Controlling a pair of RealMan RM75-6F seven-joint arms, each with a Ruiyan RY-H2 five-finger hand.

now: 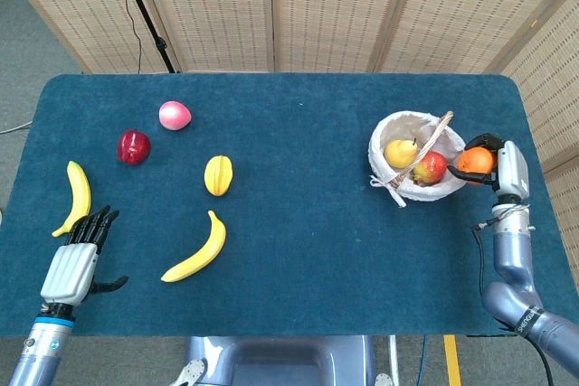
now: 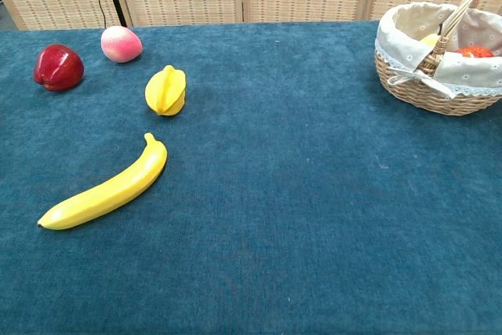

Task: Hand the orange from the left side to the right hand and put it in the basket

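In the head view my right hand [image 1: 503, 167] grips the orange [image 1: 474, 161] just off the right rim of the basket [image 1: 418, 156]. The white-lined wicker basket [image 2: 436, 56] holds a yellow pear [image 1: 400, 152] and a red apple [image 1: 431, 167]. My left hand [image 1: 77, 259] hovers open with fingers spread over the near left corner of the blue table, holding nothing. The chest view shows neither hand nor the orange.
On the left half lie a small banana [image 1: 78, 194], a red apple [image 1: 133, 146], a pink peach [image 1: 175, 116], a yellow starfruit [image 1: 218, 174] and a long banana [image 1: 197, 251]. Folding screens stand behind the table.
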